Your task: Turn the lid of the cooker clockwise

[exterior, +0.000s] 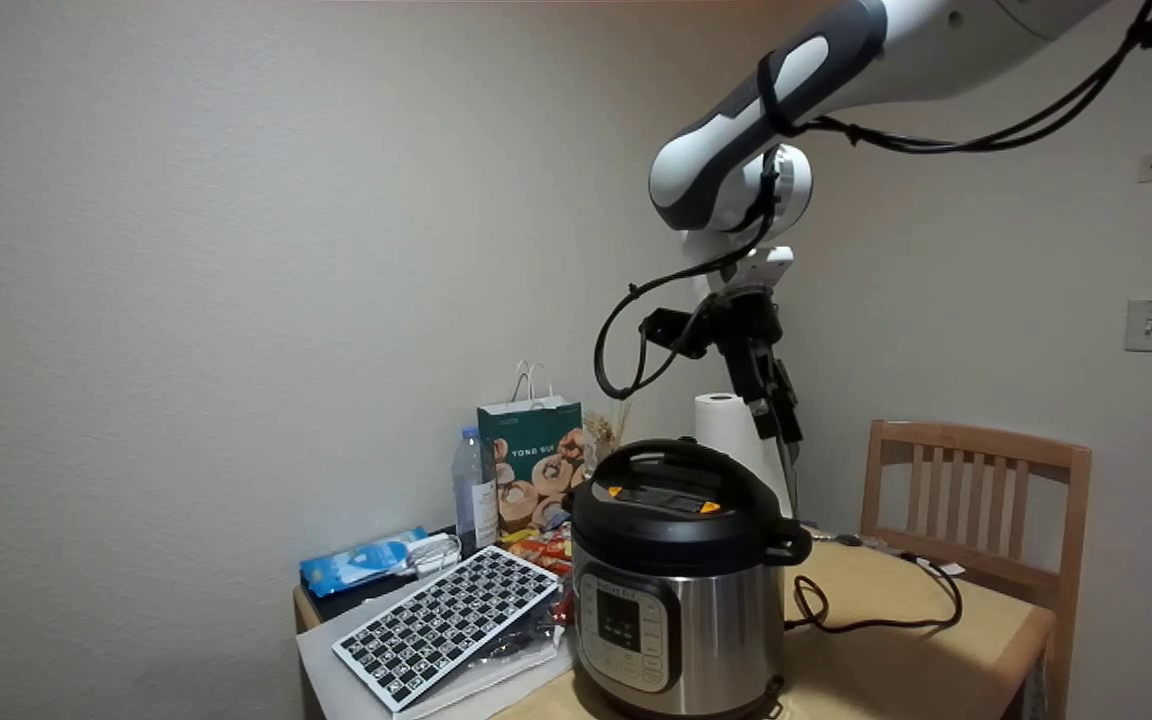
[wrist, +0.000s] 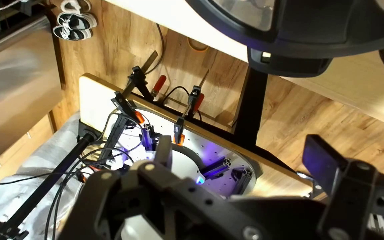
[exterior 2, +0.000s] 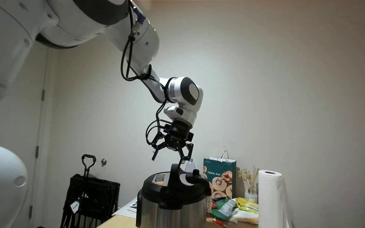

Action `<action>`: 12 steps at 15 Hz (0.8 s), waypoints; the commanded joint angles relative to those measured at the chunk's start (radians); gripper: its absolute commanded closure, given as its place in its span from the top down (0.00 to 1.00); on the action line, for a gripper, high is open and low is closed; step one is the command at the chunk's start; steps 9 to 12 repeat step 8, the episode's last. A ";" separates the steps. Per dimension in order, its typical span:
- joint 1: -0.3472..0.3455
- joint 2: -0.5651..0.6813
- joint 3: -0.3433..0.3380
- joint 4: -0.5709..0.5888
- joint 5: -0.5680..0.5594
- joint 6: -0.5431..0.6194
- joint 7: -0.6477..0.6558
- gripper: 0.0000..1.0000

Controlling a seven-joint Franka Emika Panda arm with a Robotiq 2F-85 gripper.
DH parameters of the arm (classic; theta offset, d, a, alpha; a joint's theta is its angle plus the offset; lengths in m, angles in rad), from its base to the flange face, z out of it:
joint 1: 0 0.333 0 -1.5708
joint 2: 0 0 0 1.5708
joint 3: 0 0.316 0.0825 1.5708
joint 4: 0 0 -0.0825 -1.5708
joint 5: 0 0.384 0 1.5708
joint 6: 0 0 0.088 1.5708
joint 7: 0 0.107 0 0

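Note:
The cooker (exterior: 726,630) stands upright on the table, its control panel showing in an exterior view. The glossy black lid (exterior: 651,530) sits on top of it, with its raised handle (exterior: 711,475). The lid (exterior 2: 157,193) and steel body (exterior 2: 173,218) also show in an exterior view. My gripper (exterior 2: 167,158) is open and empty, its fingers spread above the lid's height; whether a fingertip touches the handle cannot be told. In an exterior view the gripper (exterior: 778,425) appears behind and beside the lid. In the wrist view the jaws (wrist: 238,150) are wide apart, with part of the lid (wrist: 312,36) at the top right.
A paper towel roll (exterior: 731,425), a green shopping bag (exterior: 536,460) and a bottle (exterior: 473,490) stand behind the cooker. A checkerboard panel (exterior: 451,625) lies beside it. A black cord (exterior: 876,627) and a chair (exterior: 981,510) are on the opposite side. Snack bags (exterior 2: 233,209) lie nearby.

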 commanded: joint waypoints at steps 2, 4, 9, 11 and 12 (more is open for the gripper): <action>0.002 0.000 0.000 -0.005 0.000 0.000 0.000 1.00; 0.003 0.000 0.000 -0.008 0.000 0.000 0.000 1.00; 0.003 0.000 0.000 -0.008 0.000 0.001 0.000 1.00; 0.003 0.000 0.000 -0.008 0.000 0.001 0.000 1.00; 0.003 0.000 0.000 -0.008 0.000 0.001 0.000 1.00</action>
